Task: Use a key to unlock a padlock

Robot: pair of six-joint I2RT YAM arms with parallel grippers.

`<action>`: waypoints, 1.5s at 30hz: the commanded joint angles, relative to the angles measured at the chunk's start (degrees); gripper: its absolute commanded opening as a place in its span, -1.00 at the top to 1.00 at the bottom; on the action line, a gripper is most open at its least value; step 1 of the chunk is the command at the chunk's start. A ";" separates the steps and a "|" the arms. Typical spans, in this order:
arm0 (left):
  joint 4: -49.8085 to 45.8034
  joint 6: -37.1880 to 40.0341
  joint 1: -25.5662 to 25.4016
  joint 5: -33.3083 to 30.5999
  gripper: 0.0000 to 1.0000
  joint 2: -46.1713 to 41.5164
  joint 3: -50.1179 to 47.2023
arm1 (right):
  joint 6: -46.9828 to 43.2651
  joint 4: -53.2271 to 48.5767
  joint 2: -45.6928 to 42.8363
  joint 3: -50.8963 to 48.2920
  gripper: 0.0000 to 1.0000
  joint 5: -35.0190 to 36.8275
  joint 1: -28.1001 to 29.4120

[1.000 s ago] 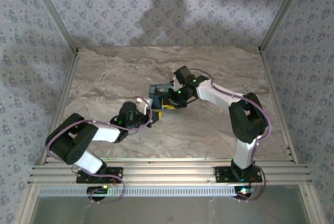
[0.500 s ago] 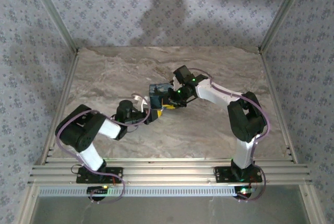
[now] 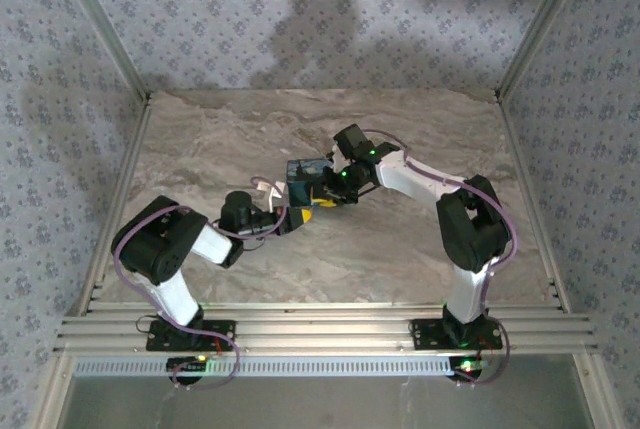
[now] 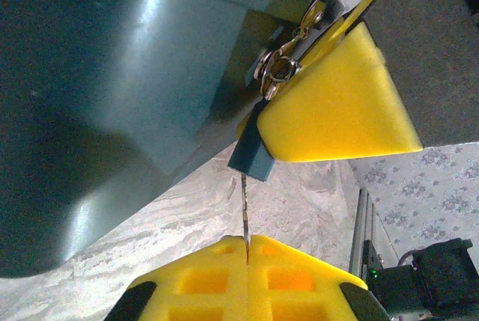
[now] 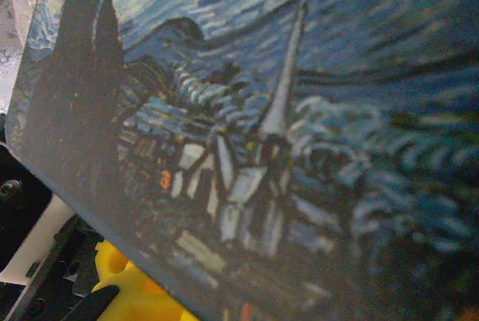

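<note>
thin metal key poking at blue painted padlock
left gripper pinched tight on the key, right gripper clamped on the padlock

A desk with a grey-beige marbled top stands inside a booth. The back wall and the side walls carry a pale blue-grey covering printed with small flowers. Slanted metal posts mark the back corners, and ribbed metal rails run along the desk's near edge. A soft dark shadow lies across the back wall.
</note>
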 commanded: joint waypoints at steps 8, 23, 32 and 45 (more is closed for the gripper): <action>3.65 7.87 0.23 -6.44 1.00 -4.64 4.43 | 0.02 -5.12 -1.36 -0.65 1.00 -9.79 2.92; -1.39 16.26 -3.89 -14.42 1.00 -9.88 4.17 | -1.07 -7.79 -0.33 -0.19 1.00 -9.08 3.34; -0.71 15.47 -4.72 -14.31 1.00 -7.93 4.04 | 1.78 -3.56 -0.11 -0.82 1.00 -8.44 3.52; -8.15 16.58 -4.57 -17.83 1.00 -14.17 -2.14 | 4.36 3.44 1.27 -4.13 1.00 4.78 2.30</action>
